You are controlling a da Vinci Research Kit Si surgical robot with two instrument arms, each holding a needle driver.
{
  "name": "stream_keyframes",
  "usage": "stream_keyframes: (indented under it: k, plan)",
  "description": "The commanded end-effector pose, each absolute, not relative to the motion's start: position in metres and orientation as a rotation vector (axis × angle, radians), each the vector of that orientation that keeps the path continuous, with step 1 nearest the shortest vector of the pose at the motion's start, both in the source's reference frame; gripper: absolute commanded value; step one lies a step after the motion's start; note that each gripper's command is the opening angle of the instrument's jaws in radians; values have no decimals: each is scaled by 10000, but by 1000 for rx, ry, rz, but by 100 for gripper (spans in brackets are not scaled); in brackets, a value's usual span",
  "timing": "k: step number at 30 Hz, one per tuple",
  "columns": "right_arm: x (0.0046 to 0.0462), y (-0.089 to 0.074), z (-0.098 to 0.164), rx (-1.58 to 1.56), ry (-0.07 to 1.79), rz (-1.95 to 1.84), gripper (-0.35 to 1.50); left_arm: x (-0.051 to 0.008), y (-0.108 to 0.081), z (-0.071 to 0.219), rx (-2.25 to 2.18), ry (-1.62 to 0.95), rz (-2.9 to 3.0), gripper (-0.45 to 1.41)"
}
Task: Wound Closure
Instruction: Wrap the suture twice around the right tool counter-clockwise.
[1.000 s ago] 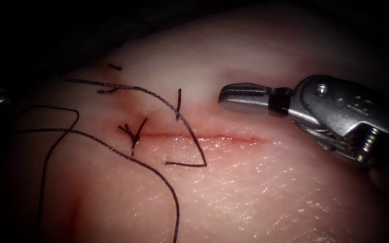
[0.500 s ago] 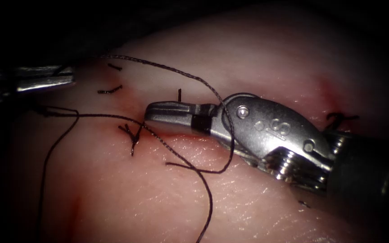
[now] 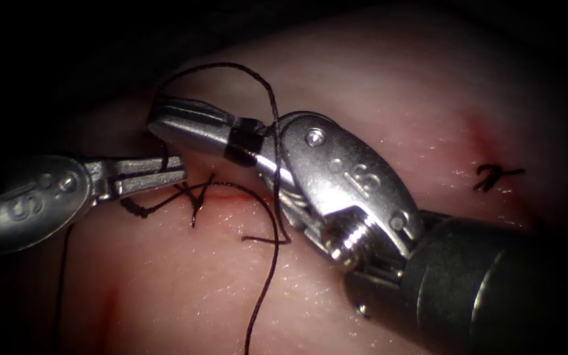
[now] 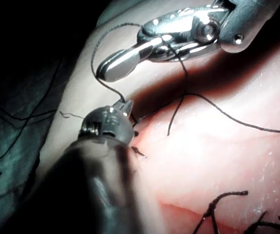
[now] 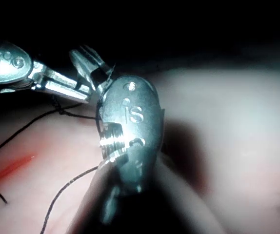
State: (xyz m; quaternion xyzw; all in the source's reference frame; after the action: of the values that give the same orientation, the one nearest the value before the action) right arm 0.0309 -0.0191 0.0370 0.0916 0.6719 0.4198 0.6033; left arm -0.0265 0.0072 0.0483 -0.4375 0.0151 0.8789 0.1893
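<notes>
Thread (image 3: 272, 227) loops around the right tool (image 3: 189, 125), whose jaws look closed and empty above the cut (image 3: 231, 192) in the tissue (image 3: 376, 85). The left tool (image 3: 156, 172), jaws clamped on thread, has come in from the left: knot-tying. Next calls for catching the short tail.

- The right gripper (image 3: 165, 125) enters from the right on a thick dark shaft, its wrist bent so the closed jaws point left and slightly up.
- The left gripper (image 3: 177, 171) reaches in from the left (nearly level), jaws pressed together just beneath the right one's tip.
</notes>
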Motion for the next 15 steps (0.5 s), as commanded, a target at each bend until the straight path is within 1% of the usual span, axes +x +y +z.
stream_keyframes:
  k: [1, 4, 12, 15]
  plan:
    - [323, -180, 370, 203, 1558, 975, -35, -271, 81, 484, -1242, 50, 2474, -45]
    - [325, -179, 371, 159, 1512, 1026, -35, -274, 75, 472, -1233, 56, 2493, -45]
    - [318, -188, 356, 228, 1493, 1043, -35, -269, 89, 459, -1242, 41, 2503, -45]
    - [318, -180, 355, 191, 1474, 1066, -35, -280, 76, 459, -1230, 54, 2514, -45]
